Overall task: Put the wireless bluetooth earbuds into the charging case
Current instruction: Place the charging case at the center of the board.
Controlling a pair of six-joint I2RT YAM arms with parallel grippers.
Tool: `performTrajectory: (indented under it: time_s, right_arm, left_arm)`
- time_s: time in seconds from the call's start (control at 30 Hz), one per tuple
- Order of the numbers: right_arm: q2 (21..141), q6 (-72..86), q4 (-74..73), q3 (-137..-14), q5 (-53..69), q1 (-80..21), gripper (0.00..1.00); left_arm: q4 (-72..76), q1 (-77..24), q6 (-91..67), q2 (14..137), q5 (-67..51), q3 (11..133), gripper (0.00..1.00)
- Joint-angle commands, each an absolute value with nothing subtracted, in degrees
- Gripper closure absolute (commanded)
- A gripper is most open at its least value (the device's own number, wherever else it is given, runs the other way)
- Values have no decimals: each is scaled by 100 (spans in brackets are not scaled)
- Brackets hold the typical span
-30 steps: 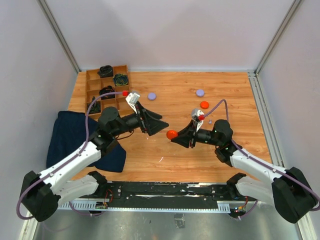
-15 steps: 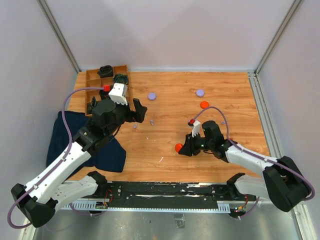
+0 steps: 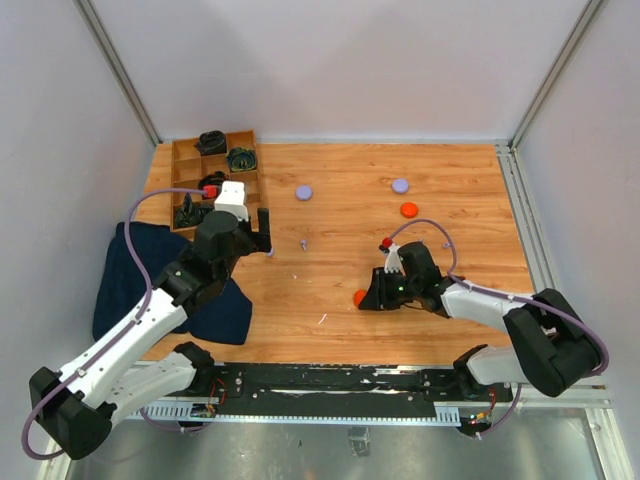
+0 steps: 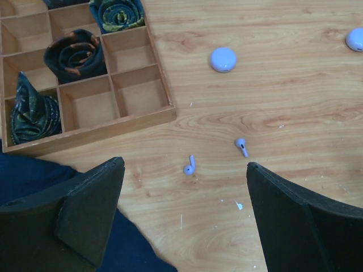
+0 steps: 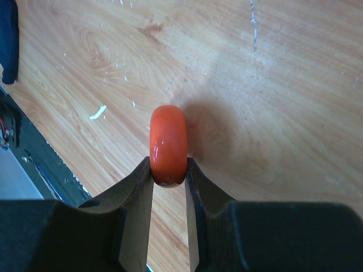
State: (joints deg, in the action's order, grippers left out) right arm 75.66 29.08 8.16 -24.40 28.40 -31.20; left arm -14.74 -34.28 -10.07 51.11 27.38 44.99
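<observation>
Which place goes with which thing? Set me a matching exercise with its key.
1. orange disc
2. lavender earbuds
3. coils
4. blue cloth

a. in tray compartments
b. loose on the table below the open left gripper
c. pinched on edge in the right gripper
d. at the table's left edge

Pairs: 1-c, 2-b, 3-a, 4-d.

Extends left arm forward, left gripper spread wide, pointing only slightly down; holds right arm low, bent inward; pinches orange-red charging case edgewise in right gripper.
</observation>
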Motion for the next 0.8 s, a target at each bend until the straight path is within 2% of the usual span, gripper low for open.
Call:
performTrajectory:
  time_s: [0.0, 0.33, 0.53, 0.77]
  right_arm:
    - [7715, 3236, 707, -2409, 2358, -3015, 87]
    - [7253, 3188, 26, -2439, 1957, -3012, 59]
    - [6692, 3022, -664, -2629, 1714, -3015, 48]
    - [5749, 2409, -1883, -3139, 1017, -3006, 23]
  left_arm:
    - [-1221, -3264, -940, 4920, 2908, 4497, 6]
    - [-1169, -2787, -1098, 4764, 2239, 4465, 6]
    - [-1160, -2769, -1116, 4705, 2083, 4457, 6]
    - [-1134, -2762, -1141, 4679, 1862, 4448, 6]
